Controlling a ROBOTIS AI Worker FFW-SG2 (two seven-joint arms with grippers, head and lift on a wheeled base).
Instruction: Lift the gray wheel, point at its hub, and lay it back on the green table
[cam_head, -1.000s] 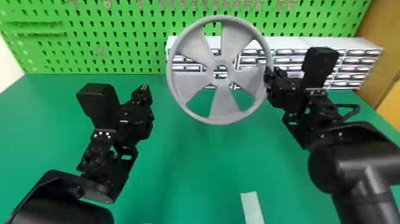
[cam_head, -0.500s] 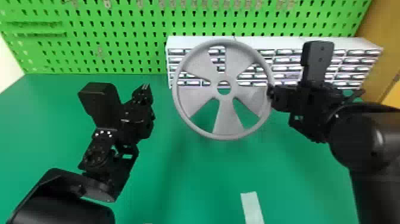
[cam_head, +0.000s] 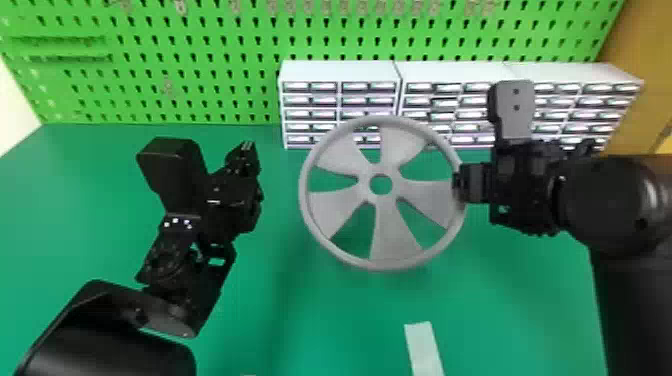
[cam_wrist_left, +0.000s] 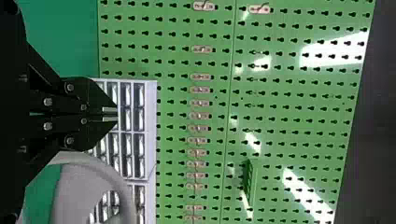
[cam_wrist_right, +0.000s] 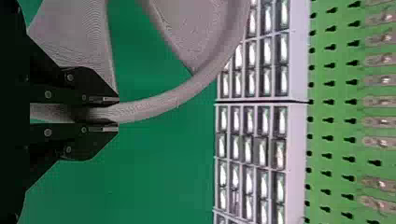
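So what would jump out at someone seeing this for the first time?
The gray wheel, its spokes fanning from an open hub, held at its rim by the right gripper. Then the green pegboard across the back, with white drawer units standing before it.

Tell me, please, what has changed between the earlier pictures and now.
The round gray five-spoked wheel has moved down the head view and slightly right, along with the black two-fingered right gripper, which still holds its rim. Nothing was let go. The black left gripper stayed put.
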